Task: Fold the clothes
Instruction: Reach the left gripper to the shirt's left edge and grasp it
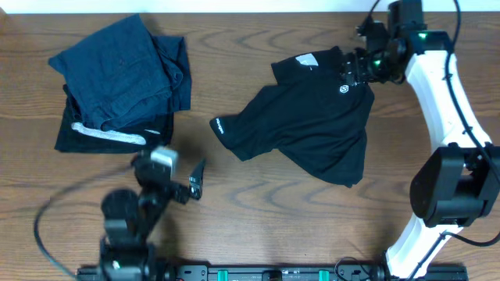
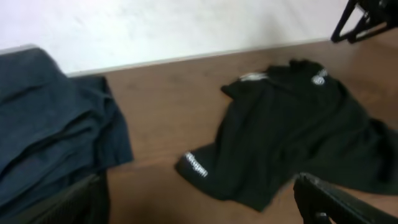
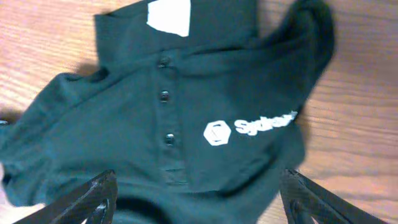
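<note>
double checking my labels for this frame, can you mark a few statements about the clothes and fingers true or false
The black top lies loosely spread, unfolded. True.
The navy garments overlap the black top. False: they are piled apart from it.
The right fingers are shut on the collar. False: they stand wide apart over the buttoned front.
The white neck label shows. True.
The left fingers hold a sleeve. False: open, clear of the top.

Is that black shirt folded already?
Not folded: the black shirt lies loosely spread and rumpled on the table, with one sleeve sticking out sideways.
</note>
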Tool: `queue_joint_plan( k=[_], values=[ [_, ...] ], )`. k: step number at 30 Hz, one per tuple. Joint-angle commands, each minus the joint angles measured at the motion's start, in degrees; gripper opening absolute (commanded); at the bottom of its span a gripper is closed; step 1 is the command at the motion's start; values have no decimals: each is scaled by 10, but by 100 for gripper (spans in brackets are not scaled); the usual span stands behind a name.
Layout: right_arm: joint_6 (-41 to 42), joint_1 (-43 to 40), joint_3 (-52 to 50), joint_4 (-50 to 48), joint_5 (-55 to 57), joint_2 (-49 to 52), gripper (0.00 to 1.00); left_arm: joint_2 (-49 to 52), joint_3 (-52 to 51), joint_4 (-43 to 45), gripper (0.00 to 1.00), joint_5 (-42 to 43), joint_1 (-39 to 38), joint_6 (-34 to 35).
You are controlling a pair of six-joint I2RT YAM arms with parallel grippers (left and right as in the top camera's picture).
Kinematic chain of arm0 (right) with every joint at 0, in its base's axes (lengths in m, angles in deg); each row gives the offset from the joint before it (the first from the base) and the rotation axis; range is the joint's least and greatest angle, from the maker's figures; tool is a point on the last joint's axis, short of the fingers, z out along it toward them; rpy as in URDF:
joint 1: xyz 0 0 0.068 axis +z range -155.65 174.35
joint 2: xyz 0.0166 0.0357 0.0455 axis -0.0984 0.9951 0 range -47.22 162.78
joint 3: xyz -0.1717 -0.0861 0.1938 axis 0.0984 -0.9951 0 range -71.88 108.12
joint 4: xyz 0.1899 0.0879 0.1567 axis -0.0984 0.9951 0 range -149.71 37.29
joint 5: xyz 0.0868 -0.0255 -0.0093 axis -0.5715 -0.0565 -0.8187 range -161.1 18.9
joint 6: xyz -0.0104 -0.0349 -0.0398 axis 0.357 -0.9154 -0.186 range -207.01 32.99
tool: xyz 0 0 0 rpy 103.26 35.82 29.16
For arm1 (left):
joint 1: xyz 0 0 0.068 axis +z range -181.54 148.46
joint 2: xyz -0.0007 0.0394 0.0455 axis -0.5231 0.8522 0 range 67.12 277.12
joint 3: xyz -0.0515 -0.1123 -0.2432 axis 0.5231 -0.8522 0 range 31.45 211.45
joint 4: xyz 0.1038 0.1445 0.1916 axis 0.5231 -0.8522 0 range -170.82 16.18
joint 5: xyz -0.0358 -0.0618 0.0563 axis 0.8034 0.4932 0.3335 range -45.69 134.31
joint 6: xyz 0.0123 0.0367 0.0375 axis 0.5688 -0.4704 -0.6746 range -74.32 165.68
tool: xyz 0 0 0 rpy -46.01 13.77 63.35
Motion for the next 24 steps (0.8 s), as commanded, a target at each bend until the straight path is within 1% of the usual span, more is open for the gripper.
queue_joint_plan(
  k=[1, 4, 7, 9, 12, 13, 15, 17, 24],
  values=[
    [-9, -13, 3, 2, 0, -2, 82, 134, 117, -52, 98, 23, -25, -7],
    [-9, -20, 3, 2, 0, -2, 83, 270, 228, -141, 98, 12, -64, -36],
    [-9, -23, 3, 2, 0, -2, 83, 393, 313, -189, 98, -16, -97, -39],
    [-9, -23, 3, 2, 0, -2, 84, 459, 348, -182, 98, -16, -107, -39],
    [-9, -23, 3, 2, 0, -2, 83, 523, 364, -168, 98, -16, -110, -39],
    [-9, -23, 2, 2, 1, -2, 82, 538, 363, -158, 98, -16, -110, -43],
    [-9, -23, 2, 3, 7, -2, 81, 572, 363, -142, 98, -16, -110, -83],
    [-9, -23, 2, 5, 16, -2, 81, 604, 363, -122, 98, -16, -110, -101],
    [-9, -23, 0, 13, 19, -2, 79, 689, 363, -42, 98, -24, -110, -101]
  ],
)
